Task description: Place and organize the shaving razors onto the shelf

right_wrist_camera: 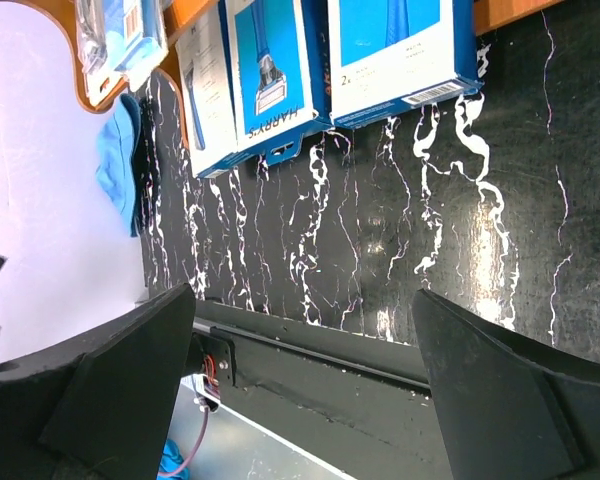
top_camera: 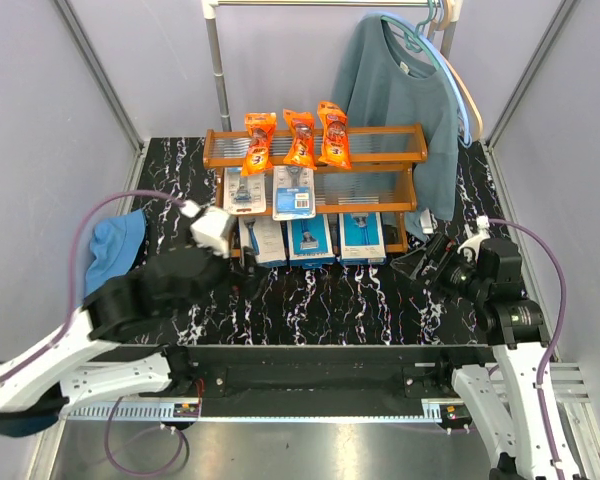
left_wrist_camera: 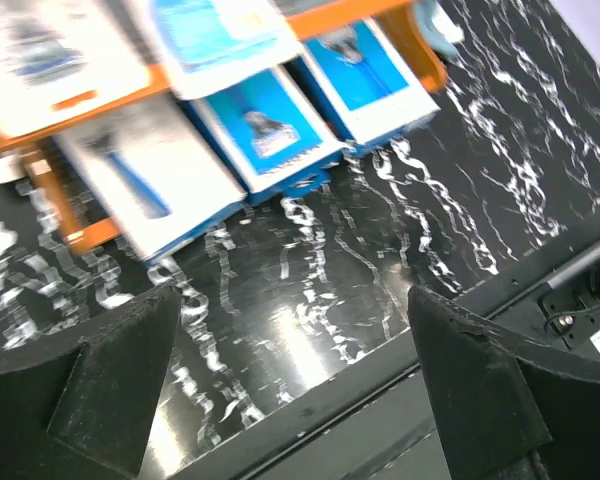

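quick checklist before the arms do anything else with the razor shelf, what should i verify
1. Left hand open, holding nothing: ok.
2. Right hand open, holding nothing: ok.
3. Three small orange bags on the top tier of the orange-brown wooden shelf with wire grating: ok.
4. Two grey-blue blister cards side by side on the middle tier: ok.
5. Three flat blue boxes in a row at the bottom tier: ok; fully seated on the grating: cannot tell.
6. Blue cloth left of the shelf, apart from both hands: ok.
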Motion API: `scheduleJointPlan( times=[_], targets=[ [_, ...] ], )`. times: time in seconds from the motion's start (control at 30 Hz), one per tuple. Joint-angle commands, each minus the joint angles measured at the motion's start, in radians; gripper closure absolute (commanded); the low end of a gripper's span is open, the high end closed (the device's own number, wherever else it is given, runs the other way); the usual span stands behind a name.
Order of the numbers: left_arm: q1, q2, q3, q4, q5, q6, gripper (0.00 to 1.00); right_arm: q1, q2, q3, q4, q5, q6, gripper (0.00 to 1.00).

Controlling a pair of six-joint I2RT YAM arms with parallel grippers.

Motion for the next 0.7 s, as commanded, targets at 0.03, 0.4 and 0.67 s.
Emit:
scheduleJointPlan(
  times=[0.03, 0.4, 0.67],
  targets=[
    [0.030, -0.119, 0.037, -0.160, -0.081, -0.010, 0.01, 0.002, 0.028, 0.076, -0.008, 0.041, -0.034, 0.00],
    [0.030, -0.134, 0.033, -0.191, -0.088, 0.000, 0.01, 0.002, 0.098, 0.101, -0.005, 0.052, -0.056, 0.00],
    [0.212, -0.015, -0.079, -0.027, 0.256, 0.104, 0.01, 0.004, 0.213, 0.122, 0.024, 0.104, -0.102, 0.00]
  ],
)
